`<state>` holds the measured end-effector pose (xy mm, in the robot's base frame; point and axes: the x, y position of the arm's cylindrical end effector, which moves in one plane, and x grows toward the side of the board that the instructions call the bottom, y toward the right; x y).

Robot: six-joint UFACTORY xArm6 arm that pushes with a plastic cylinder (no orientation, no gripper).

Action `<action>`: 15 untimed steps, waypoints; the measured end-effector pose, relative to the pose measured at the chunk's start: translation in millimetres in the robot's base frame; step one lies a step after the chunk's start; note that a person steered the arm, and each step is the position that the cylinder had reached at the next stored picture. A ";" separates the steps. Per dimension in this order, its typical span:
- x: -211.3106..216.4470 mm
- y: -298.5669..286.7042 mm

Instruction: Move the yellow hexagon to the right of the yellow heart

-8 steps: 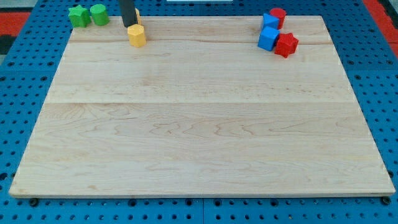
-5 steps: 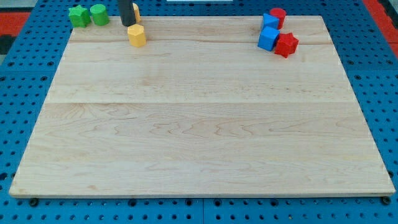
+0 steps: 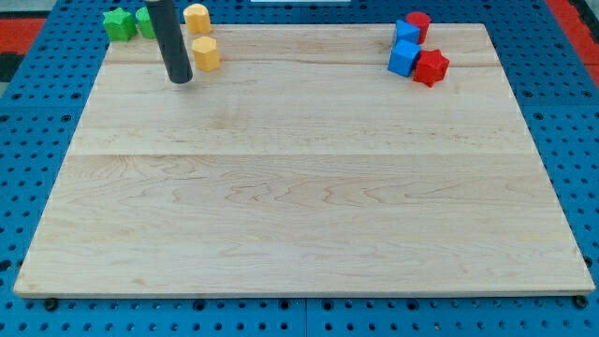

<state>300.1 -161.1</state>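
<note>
The yellow hexagon (image 3: 206,53) lies near the board's top edge, left of centre. The yellow heart (image 3: 197,17) sits just above it at the very top edge, a small gap between them. My tip (image 3: 179,80) rests on the board just to the lower left of the hexagon, close to it but not touching. The rod rises toward the view's top and hides part of a green block.
Two green blocks (image 3: 118,23) sit at the top left corner, the right one (image 3: 143,19) partly behind the rod. At the top right are two blue blocks (image 3: 403,58) and two red blocks (image 3: 431,67) in a tight cluster. The wooden board (image 3: 299,187) lies on a blue pegboard.
My tip has moved from between the two yellow blocks to the left and toward the view's bottom, ending at the lower left of the hexagon. The heart is now fully visible. No block moved.
</note>
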 end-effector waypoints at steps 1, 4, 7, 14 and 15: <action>-23.3 13.2; -64.9 67.9; -66.9 57.1; -83.3 27.2; -83.3 32.2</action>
<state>216.8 -128.9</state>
